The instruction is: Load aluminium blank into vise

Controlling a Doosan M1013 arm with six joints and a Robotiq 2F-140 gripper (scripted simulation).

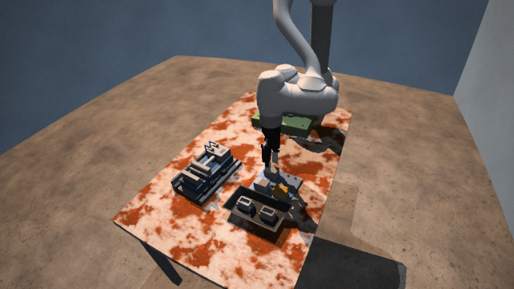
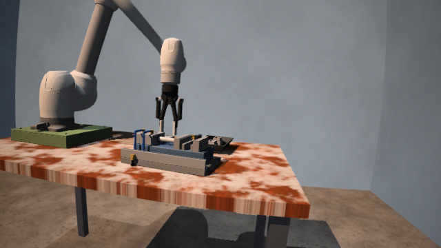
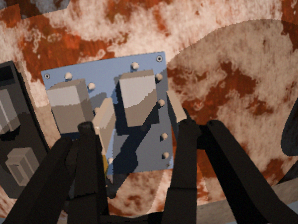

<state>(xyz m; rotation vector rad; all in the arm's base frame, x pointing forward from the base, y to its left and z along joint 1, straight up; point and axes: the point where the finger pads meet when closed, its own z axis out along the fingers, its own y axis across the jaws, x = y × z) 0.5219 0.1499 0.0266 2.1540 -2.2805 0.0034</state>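
Observation:
My gripper point(image 1: 271, 165) point(image 2: 168, 132) point(image 3: 140, 105) points down over the infeed plate point(image 1: 295, 181) point(image 3: 105, 67), fingers partly open on either side of an aluminium blank point(image 1: 273, 173) point(image 3: 140, 95), with gaps showing and nothing held. A second aluminium blank point(image 1: 262, 185) point(image 3: 67, 102) is on the plate nearer the tray. A brass blank point(image 1: 281, 191) is mostly hidden by a finger in the wrist view; I cannot tell if it lies flat. Two finished parts point(image 1: 245, 204) point(image 1: 267, 214) are in the outfeed tray point(image 1: 261, 197), pockets up. The vise point(image 2: 165, 162) is open; no blank is discernible in its opening.
Short pins point(image 3: 161, 103) stand along the plate's edges. The vise's hose block point(image 1: 219, 149) point(image 2: 147, 138) is at the end nearer the robot's green base point(image 1: 297, 125) point(image 2: 65, 138). The tray stands close beside the infeed plate.

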